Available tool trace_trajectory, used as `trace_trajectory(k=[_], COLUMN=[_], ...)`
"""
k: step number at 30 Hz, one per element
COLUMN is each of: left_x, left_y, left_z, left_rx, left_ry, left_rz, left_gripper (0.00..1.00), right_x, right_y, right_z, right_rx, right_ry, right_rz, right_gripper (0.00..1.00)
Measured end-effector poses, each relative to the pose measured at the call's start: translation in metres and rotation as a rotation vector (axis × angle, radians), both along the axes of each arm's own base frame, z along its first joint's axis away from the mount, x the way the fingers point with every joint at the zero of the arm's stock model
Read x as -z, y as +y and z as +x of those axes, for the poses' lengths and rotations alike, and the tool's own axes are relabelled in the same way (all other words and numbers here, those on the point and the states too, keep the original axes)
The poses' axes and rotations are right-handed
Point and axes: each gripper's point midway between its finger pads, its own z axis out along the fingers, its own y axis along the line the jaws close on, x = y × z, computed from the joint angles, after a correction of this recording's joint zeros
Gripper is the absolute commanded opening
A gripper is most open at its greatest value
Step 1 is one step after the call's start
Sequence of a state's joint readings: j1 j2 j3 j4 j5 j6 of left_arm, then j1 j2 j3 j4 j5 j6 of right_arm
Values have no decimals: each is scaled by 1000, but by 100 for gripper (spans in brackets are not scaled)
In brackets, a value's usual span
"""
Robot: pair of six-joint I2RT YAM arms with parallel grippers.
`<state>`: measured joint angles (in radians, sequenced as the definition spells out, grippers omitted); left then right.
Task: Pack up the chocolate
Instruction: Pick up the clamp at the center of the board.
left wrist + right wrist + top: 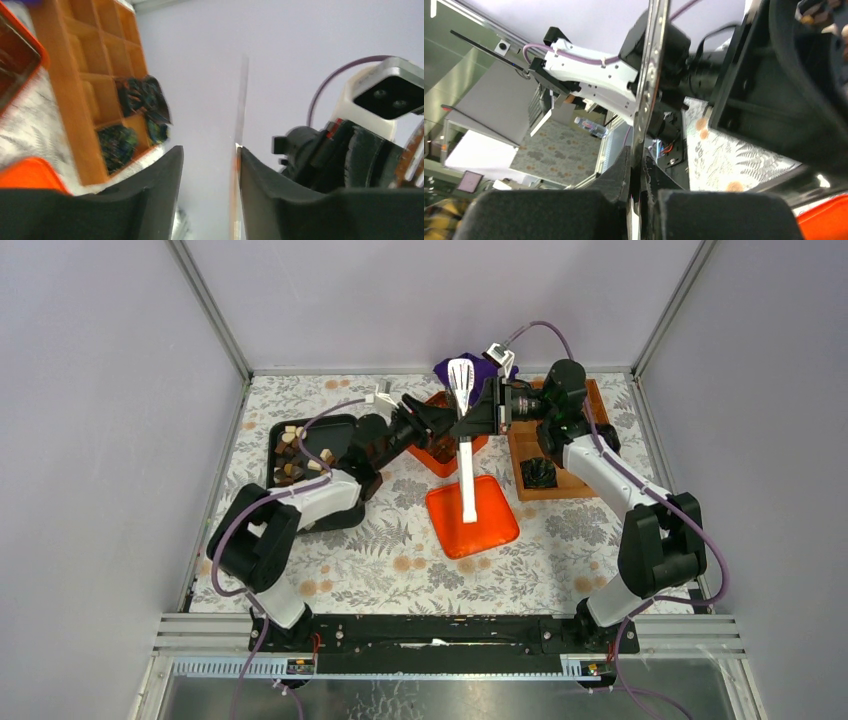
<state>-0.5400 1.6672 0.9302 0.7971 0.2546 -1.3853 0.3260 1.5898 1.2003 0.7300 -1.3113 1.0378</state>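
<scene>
The chocolate point(296, 452) lies as small brown and cream pieces in a black tray point(340, 426) at the left. It also shows in the top right corner of the right wrist view point(819, 12). My right gripper point(478, 418) is shut on a long white slotted utensil point(466, 475) and holds it above the orange tin. The right wrist view shows its jaws point(639, 165) pinching the utensil's thin edge point(651, 75). My left gripper point(443, 426) is open right beside the utensil. In the left wrist view point(210, 160) the utensil's edge point(241, 110) rests against the right finger.
An orange tin point(440, 452) stands at centre back, with its orange lid point(488, 530) in front. A wooden compartment box point(575, 480) at the right holds dark crinkled wrappers point(540, 472), also in the left wrist view point(145, 100). A purple thing point(482, 366) lies at the back.
</scene>
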Motion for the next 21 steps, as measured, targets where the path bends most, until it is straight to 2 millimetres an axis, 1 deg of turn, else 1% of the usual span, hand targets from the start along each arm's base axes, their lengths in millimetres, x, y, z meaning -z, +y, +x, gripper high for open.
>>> trace_trajectory(k=[1,2,4,6,8,10,13,14,16,17,19,21], left_x=[-1,-1,3,9,13,13,7,6,7,7,8,13], left_y=[5,11,30,50,76,97,121,126,130,128,117,100], left_z=[5,10,18,17,10,3,-5,-9,-16,-19,-24,-30], left_rx=[-19,-41,-104,-157,-208,-245,-275,-273,-254,-235,-179,-120], left_ry=[-15,-31,-51,-69,-97,-133,-194,-213,-240,-245,-247,-227], left_rz=[10,26,60,95,125,139,116,98,44,15,-52,-91], left_gripper=[78,86,97,99,99,99,99,99,99,99,99,99], right_x=[2,3,-1,-7,-14,-18,-19,-19,-17,-15,-9,-3], right_y=[0,1,2,2,1,-1,-4,-5,-7,-8,-9,-9], right_z=[-1,-3,-3,-2,0,2,8,13,23,30,40,50], right_rx=[-5,-18,-27,-30,-26,-21,-1,13,45,68,99,131], right_ry=[10,21,16,-2,-28,-41,-33,-26,-4,10,39,80], right_rz=[-8,-18,-27,-33,-33,-34,-40,-44,-53,-58,-66,-72], right_gripper=[0,0,0,1,1,2,2,3,3,3,3,3])
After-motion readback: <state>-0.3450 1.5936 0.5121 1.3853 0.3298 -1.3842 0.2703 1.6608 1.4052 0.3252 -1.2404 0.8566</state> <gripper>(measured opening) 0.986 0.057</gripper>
